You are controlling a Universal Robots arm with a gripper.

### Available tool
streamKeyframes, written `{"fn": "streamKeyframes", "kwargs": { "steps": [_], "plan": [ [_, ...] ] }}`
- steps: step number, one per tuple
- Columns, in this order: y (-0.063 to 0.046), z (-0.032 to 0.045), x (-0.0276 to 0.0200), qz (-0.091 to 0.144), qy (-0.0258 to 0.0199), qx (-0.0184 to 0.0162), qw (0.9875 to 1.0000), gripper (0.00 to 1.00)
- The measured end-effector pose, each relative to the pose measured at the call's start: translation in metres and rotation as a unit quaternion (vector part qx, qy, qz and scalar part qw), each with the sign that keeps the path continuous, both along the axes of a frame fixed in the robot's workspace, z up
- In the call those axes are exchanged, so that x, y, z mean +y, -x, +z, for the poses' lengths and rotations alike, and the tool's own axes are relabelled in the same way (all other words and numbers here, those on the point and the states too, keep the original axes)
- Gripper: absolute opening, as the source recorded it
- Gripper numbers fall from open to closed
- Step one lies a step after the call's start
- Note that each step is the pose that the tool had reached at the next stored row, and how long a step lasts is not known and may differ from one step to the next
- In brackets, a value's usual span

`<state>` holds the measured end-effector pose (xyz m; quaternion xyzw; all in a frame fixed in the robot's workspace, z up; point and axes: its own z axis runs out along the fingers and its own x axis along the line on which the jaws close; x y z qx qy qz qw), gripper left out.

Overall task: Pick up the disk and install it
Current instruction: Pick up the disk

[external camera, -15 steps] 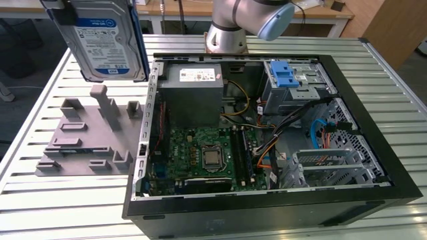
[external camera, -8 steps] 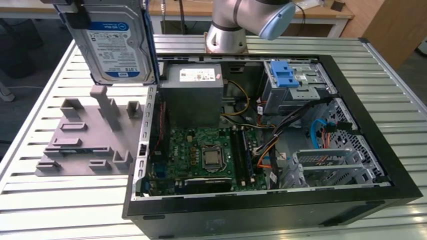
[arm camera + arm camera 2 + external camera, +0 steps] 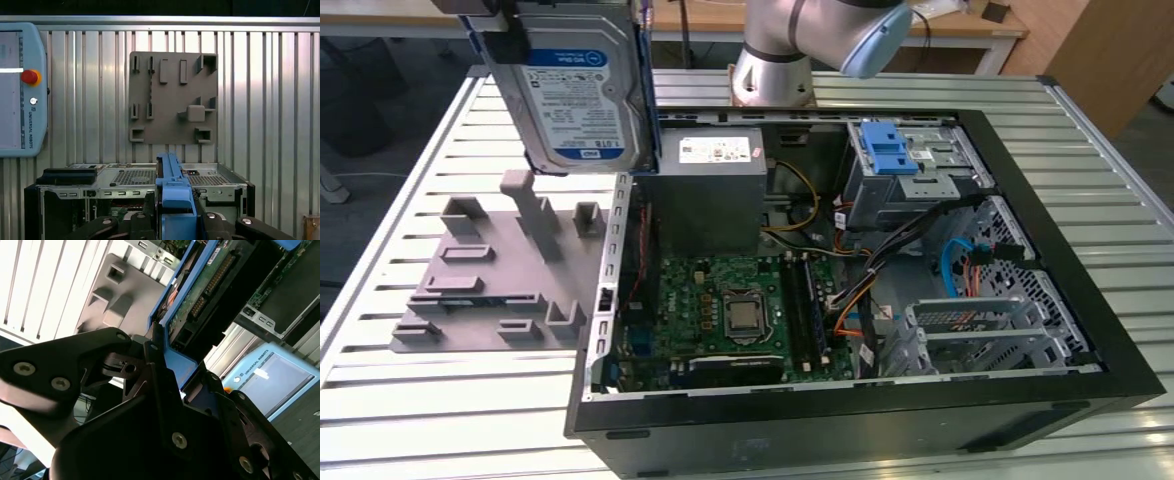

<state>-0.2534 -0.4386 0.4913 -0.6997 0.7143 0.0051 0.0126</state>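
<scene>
Gripper is clamping the hard drive by its blue rails, holding it edge-on above the grey fixture plate, beside the open computer case, presumably for transfer.

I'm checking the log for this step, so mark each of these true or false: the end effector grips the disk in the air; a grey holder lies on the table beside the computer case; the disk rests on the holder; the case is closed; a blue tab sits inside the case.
1. The end effector grips the disk in the air. True.
2. A grey holder lies on the slatted table beside the computer case. True.
3. The disk rests on the holder. False: it is held up, clear of it.
4. The case is closed. False: it lies open, its circuit board showing.
5. A blue tab sits inside the case, toward the exterior view's right. True.
</scene>
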Motion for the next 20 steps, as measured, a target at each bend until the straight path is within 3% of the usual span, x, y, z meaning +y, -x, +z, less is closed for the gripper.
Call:
{"fn": "streamKeyframes", "kwargs": {
  "steps": [14, 20],
  "plan": [
    [-0.036, -0.0007, -0.0083, 0.000, 0.0000, 0.0000, 1.0000, 0.36],
    [-0.050, -0.0011, -0.0157, 0.000, 0.0000, 0.0000, 1.0000, 0.36]
  ]
}}
